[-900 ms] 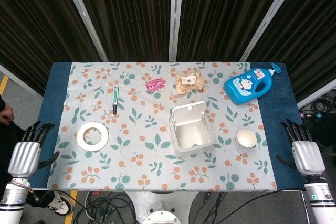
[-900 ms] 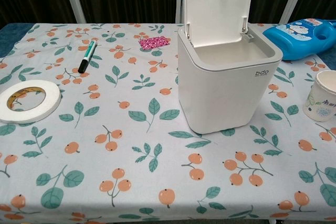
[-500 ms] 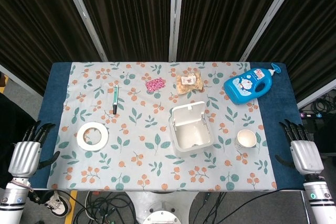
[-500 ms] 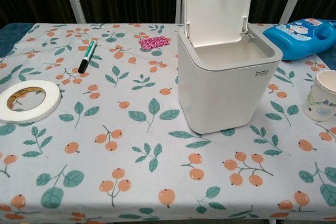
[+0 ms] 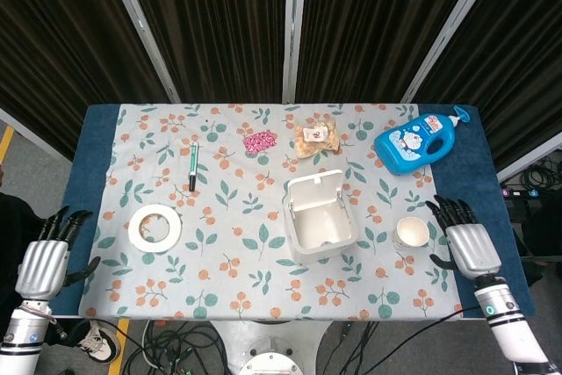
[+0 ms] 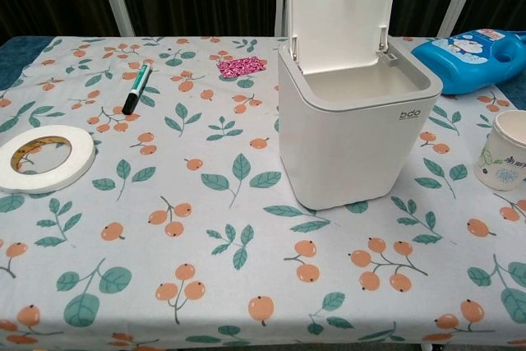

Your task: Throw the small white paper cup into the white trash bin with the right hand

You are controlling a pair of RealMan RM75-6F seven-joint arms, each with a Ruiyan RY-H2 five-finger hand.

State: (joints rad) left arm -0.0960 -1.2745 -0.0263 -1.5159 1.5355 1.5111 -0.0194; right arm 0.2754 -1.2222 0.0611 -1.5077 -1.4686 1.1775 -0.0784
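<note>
The small white paper cup (image 5: 411, 233) (image 6: 504, 151) stands upright on the tablecloth, right of the white trash bin (image 5: 318, 217) (image 6: 355, 121), whose lid is flipped up. In the head view my right hand (image 5: 465, 242) hovers just right of the cup, fingers spread, holding nothing. My left hand (image 5: 46, 256) hangs off the table's left front corner, fingers apart and empty. Neither hand shows in the chest view.
A tape roll (image 5: 154, 227) lies front left, a green marker (image 5: 192, 165) behind it. A pink packet (image 5: 260, 140) and a snack bag (image 5: 315, 138) lie at the back. A blue detergent bottle (image 5: 415, 143) lies at the back right.
My right hand has moved left and forward from off the table's right edge to a spot close beside the cup. The left hand has drifted slightly down.
</note>
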